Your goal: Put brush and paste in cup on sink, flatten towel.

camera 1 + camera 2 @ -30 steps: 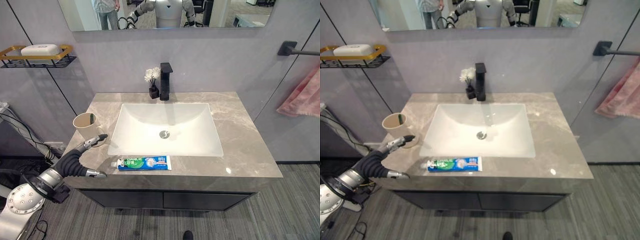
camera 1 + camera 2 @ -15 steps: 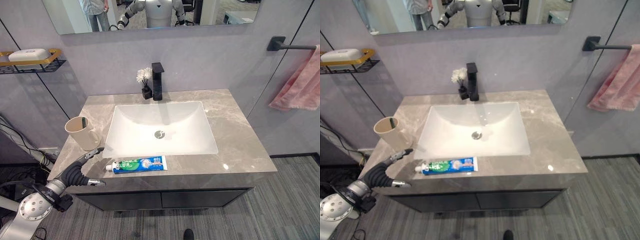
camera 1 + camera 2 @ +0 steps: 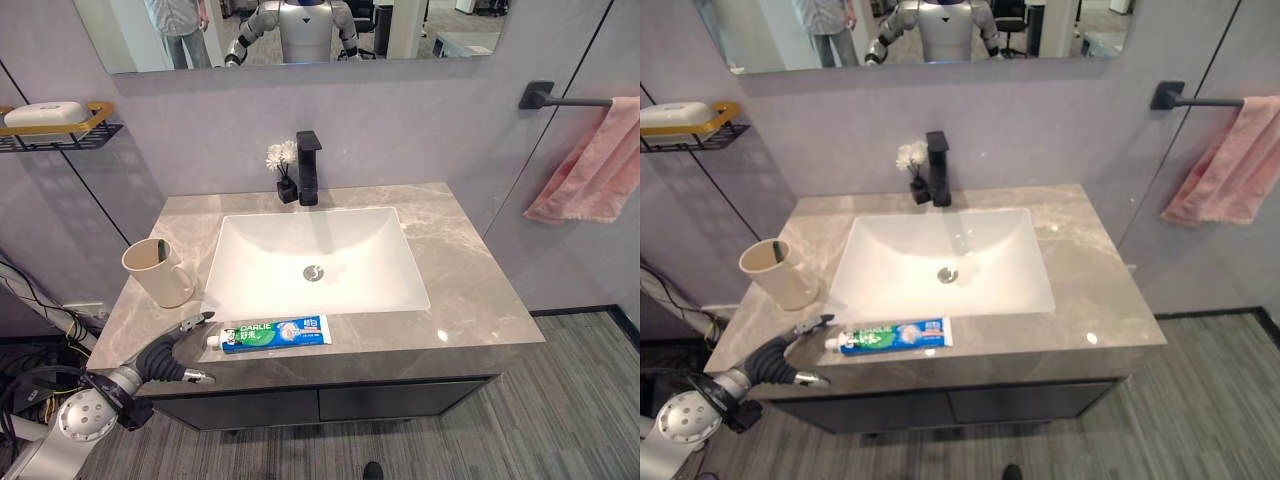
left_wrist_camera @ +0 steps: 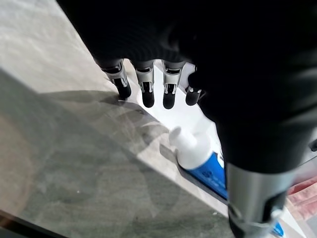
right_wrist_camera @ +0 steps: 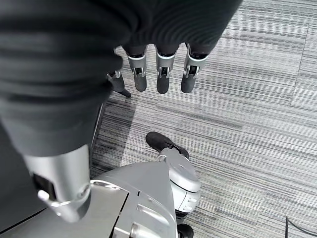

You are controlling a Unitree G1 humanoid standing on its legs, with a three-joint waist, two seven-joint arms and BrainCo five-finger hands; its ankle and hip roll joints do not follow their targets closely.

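One part of three perhaps done, no more. Hovering with the left hand [image 3: 168, 353] low at the front-left corner of the counter [image 3: 470, 290], fingers [image 4: 143, 94] straight and spread, thumb held apart, gripping nothing. Pointing those fingertips at the white cap end of the toothpaste [image 3: 272, 333], near it but apart from it in the left wrist view. Finding the tube lying flat along the counter's front edge, just before the basin [image 3: 315, 250], not yet lifted. Looking farther out to the cup [image 3: 160, 275], standing upright left of the basin, well clear of the tube; making out a thin dark strip inside its rim, possibly the brush already in, though too small to be sure. Judging the paste pickup as the step in hand, with the carry to the cup left to do. Noting the pink towel [image 3: 585, 165] hanging bunched and slanted from the wall bar [image 3: 560, 98] at far right, untouched and waiting to be flattened. Letting the right hand [image 5: 158, 74] hang over the floor, fingers straight, holding nothing.
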